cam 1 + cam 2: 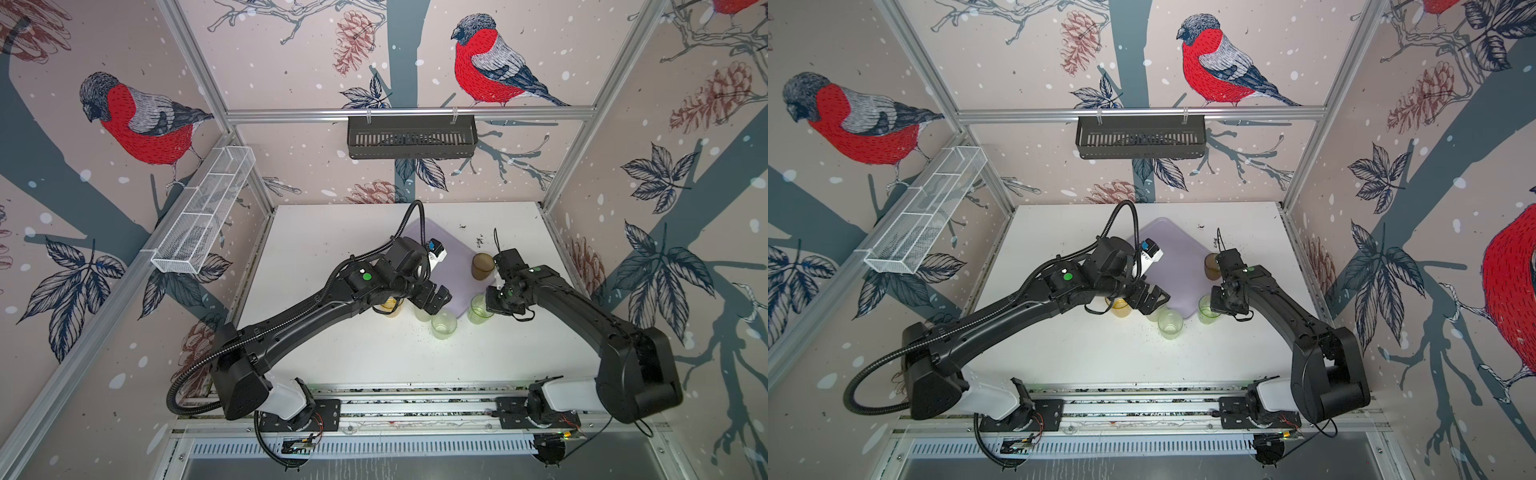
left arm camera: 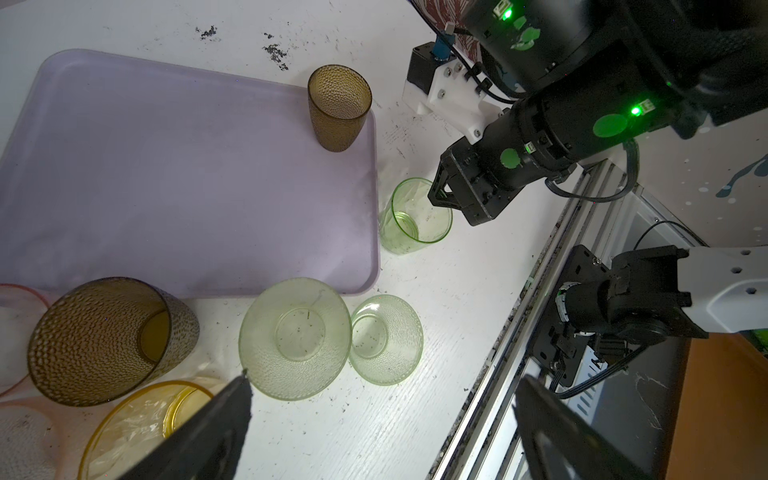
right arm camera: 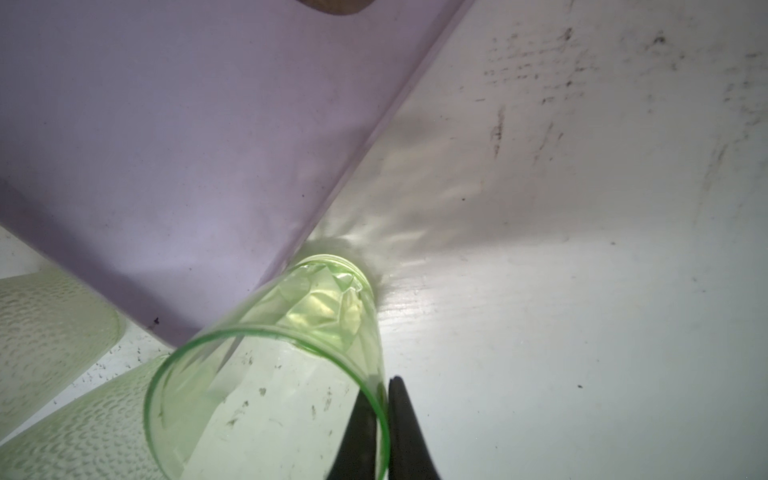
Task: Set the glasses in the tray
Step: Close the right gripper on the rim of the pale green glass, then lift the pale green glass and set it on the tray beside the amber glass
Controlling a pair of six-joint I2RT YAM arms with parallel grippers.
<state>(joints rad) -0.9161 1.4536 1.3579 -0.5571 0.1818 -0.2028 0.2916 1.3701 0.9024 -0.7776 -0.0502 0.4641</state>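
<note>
The flat pale lilac rounded-rectangle tray [image 2: 166, 166] lies on the white table [image 2: 374, 415]. The right claw [image 3: 384, 386] is clamped on the wall of the clear green tumbler [image 3: 270, 374], one finger inside the rim and one outside. This tumbler stands on the table just beside the tray's edge; contact with the tray cannot be confirmed. A tall brown dimpled tumbler [image 2: 338, 108] stands upright inside one tray corner. The left claw [image 2: 386, 436] is spread wide apart, with nothing between its fingers. Outside the tray's long edge stand a large frosted greenish tumbler [image 2: 295, 338], a small frosted greenish tumbler [image 2: 386, 338] and a second brown tumbler [image 2: 108, 340]. An amber-yellow tumbler [image 2: 141, 428] there is partly hidden by a left finger. Two pink tumblers [image 2: 16, 324] are cut off at the frame edge.
</note>
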